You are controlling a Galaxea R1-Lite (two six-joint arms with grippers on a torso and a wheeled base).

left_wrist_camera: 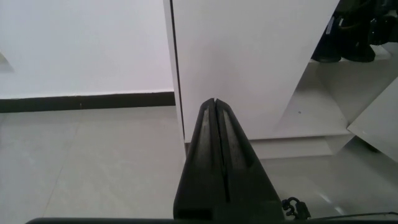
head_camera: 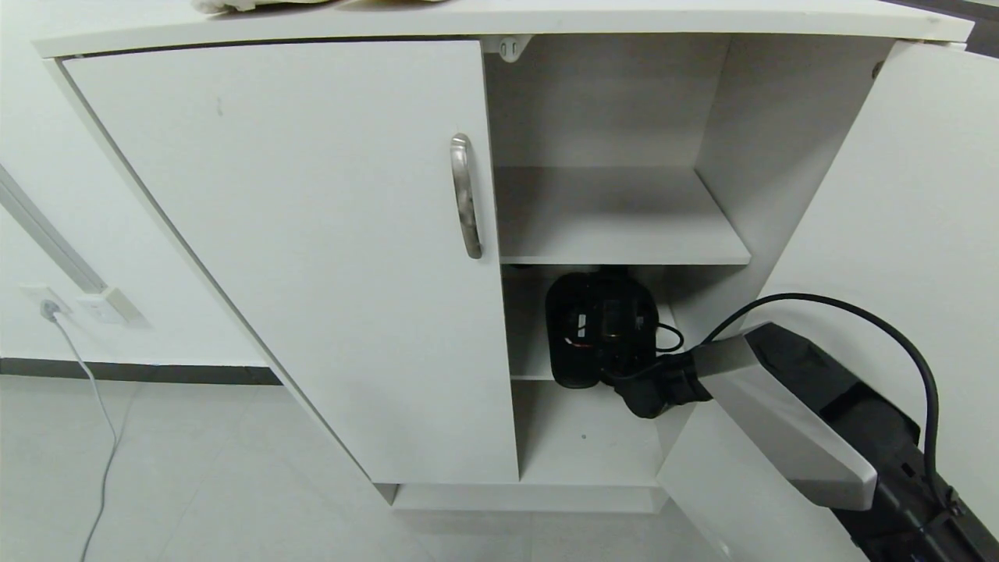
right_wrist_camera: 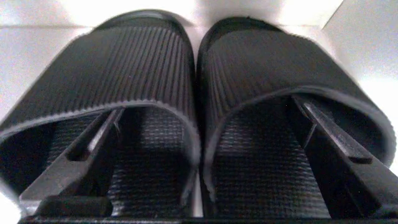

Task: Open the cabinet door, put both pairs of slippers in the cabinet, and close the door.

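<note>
The white cabinet (head_camera: 273, 234) has its left door shut and its right door (head_camera: 897, 257) swung open. A pair of black slippers (head_camera: 597, 328) lies side by side on the middle shelf (head_camera: 531, 367) of the open half. My right gripper (head_camera: 624, 351) is inside that shelf space at the slippers. In the right wrist view the black slippers (right_wrist_camera: 155, 68) are seen from the heel end, and the right gripper (right_wrist_camera: 205, 106) is open, with one finger (right_wrist_camera: 87, 149) under each strap. My left gripper (left_wrist_camera: 214, 106) is shut on nothing, low above the floor in front of the shut left door.
The upper shelf (head_camera: 616, 226) and bottom shelf (head_camera: 585, 445) are bare. The left door carries a metal handle (head_camera: 466, 195). A pale object (head_camera: 250, 4) lies on the cabinet top. A wall socket and cable (head_camera: 55, 312) are at the left, above tiled floor (head_camera: 195, 484).
</note>
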